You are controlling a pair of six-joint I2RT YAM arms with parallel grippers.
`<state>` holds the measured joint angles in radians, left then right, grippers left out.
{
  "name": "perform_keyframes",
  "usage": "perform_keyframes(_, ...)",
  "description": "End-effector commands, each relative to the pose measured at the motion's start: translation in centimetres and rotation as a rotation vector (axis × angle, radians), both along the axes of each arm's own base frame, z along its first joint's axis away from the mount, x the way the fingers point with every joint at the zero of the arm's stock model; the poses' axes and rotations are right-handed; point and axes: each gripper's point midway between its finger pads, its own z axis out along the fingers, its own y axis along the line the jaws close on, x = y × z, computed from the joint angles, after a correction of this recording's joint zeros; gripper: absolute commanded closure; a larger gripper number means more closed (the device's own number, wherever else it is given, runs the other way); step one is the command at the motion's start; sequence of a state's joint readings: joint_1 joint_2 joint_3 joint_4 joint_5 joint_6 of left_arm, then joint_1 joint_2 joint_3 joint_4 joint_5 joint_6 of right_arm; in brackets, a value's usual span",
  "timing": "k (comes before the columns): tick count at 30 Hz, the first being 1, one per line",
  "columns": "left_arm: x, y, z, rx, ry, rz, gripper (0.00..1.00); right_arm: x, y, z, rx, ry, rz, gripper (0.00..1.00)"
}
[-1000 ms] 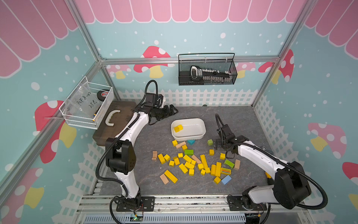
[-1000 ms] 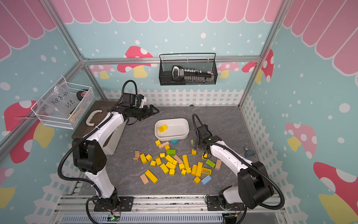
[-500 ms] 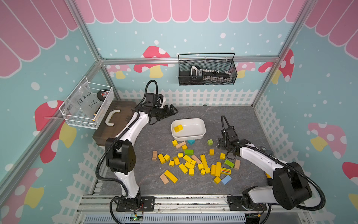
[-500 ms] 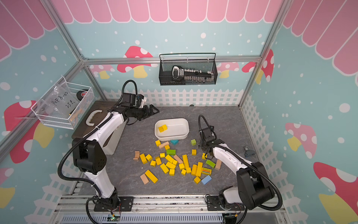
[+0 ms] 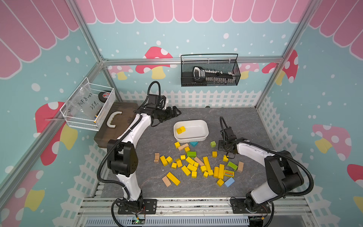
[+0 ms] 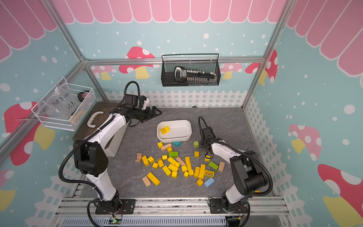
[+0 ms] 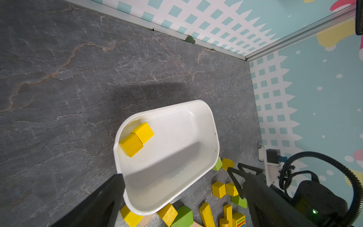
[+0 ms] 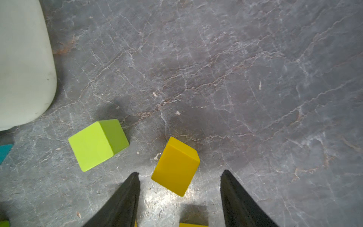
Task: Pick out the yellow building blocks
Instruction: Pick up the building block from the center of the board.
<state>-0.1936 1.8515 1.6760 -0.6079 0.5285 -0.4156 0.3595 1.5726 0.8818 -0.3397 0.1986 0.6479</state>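
Two yellow building blocks (image 5: 180,130) (image 6: 164,130) (image 7: 136,138) lie in the white bin (image 5: 204,125) (image 6: 187,125) (image 7: 208,125). Many more yellow building blocks (image 5: 206,163) (image 6: 188,163) are scattered in front of it, one of them striped (image 5: 228,173). My right gripper (image 5: 222,148) (image 6: 204,146) (image 8: 180,172) points down beside a green cube (image 5: 213,144) (image 8: 98,144). It is open, and the near end of one yellow block (image 8: 175,166) lies between its fingertips, untouched. The gripper hides that block in both top views. My left gripper (image 5: 175,113) (image 6: 156,113) (image 7: 180,182) hovers open and empty behind the bin.
Green (image 5: 191,153), blue (image 5: 229,182) and tan (image 5: 166,181) blocks are mixed in with the yellow ones. A brown case with a white handle (image 5: 115,121) stands at the left. Wire baskets (image 5: 210,72) (image 5: 89,107) hang on the walls. A white fence rims the table.
My right gripper has come down over the yellow block by the green cube, and its jaws have narrowed. The left arm has not moved.
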Motion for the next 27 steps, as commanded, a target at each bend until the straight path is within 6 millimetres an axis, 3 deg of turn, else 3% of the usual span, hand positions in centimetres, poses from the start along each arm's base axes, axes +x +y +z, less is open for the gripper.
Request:
perform_keyframes(1, -0.3, -0.4, 0.3, -0.008, -0.013, -0.018, 0.00, 0.2, 0.0, 0.1, 0.007, 0.018, -0.004, 0.40)
perform_keyframes(4, -0.3, -0.4, 0.3, -0.007, -0.013, -0.018, 0.00, 0.1, -0.2, 0.0, 0.008, 0.021, -0.012, 0.41)
perform_keyframes(11, -0.4, -0.5, 0.4, -0.007, -0.016, -0.021, 0.00, 0.1, -0.5, -0.7, 0.020, 0.052, -0.029, 0.58)
perform_keyframes(27, -0.4, -0.5, 0.6, -0.007, -0.020, -0.021, 0.00, 0.1, -0.8, -1.0, 0.032, 0.064, -0.047, 0.75)
